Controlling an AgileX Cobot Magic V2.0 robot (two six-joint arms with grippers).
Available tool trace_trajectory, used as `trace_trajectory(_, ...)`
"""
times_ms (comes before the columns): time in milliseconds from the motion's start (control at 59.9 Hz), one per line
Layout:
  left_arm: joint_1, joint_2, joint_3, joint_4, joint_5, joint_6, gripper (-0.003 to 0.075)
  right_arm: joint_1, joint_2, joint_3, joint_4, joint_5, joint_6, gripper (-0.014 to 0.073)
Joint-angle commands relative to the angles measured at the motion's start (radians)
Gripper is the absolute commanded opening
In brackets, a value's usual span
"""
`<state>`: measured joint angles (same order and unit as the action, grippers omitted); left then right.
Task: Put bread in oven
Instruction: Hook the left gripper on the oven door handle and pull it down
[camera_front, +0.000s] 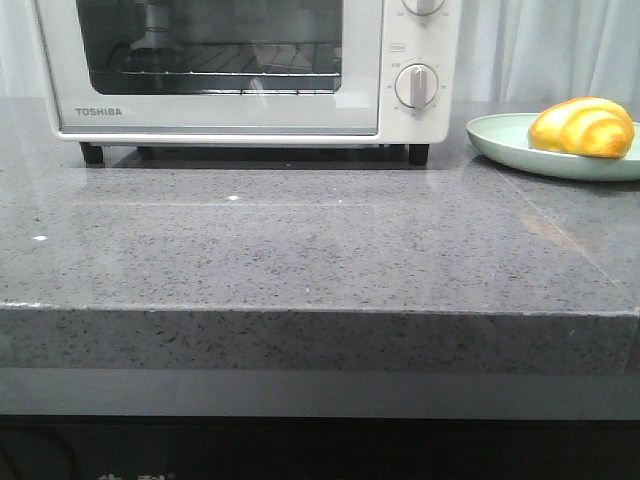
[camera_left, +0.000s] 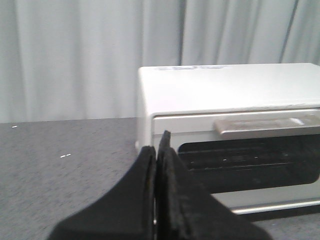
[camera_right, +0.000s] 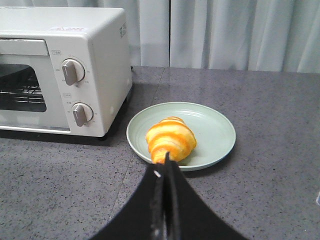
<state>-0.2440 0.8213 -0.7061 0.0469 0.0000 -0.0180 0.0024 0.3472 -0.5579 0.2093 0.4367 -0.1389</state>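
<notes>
The bread (camera_front: 582, 127), a glossy golden-yellow croissant roll with orange ridges, lies on a pale green plate (camera_front: 500, 138) at the right of the grey counter; it also shows in the right wrist view (camera_right: 171, 139). The white TOSHIBA oven (camera_front: 230, 105) stands at the back left with its glass door closed; it shows too in the left wrist view (camera_left: 230, 100) and the right wrist view (camera_right: 100, 75). My left gripper (camera_left: 157, 150) is shut and empty, short of the oven's left front corner. My right gripper (camera_right: 167, 167) is shut and empty, just short of the plate. Neither gripper shows in the front view.
The plate shows in the right wrist view (camera_right: 212, 127), close to the oven's right side. The oven's door handle (camera_left: 265, 125) runs along the door's top, and two round knobs (camera_right: 75, 92) sit on its right panel. Pale curtains (camera_right: 225, 32) hang behind the counter.
</notes>
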Motion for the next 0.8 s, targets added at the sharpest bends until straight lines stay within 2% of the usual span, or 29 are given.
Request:
trace_trajectory(0, -0.093, 0.110, -0.090, 0.000, -0.155, -0.003, -0.0020, -0.005, 0.016, -0.037, 0.006, -0.077, -0.009, -0.0067)
trace_trajectory(117, -0.193, 0.262, -0.176, 0.000, -0.218, -0.003, -0.0020, -0.005, 0.016, -0.037, 0.006, -0.077, -0.009, -0.0067)
trace_trajectory(217, -0.229, 0.376, -0.245, 0.000, -0.259, -0.003, -0.0020, -0.005, 0.016, -0.037, 0.006, -0.077, -0.009, -0.0067)
trace_trajectory(400, -0.237, 0.508, -0.347, 0.000, -0.265, -0.003, -0.0020, -0.005, 0.016, -0.037, 0.006, -0.077, -0.009, -0.0067)
trace_trajectory(784, -0.235, 0.624, -0.421, 0.000, -0.259, -0.003, -0.0020, -0.005, 0.016, -0.037, 0.006, -0.077, -0.009, -0.0067)
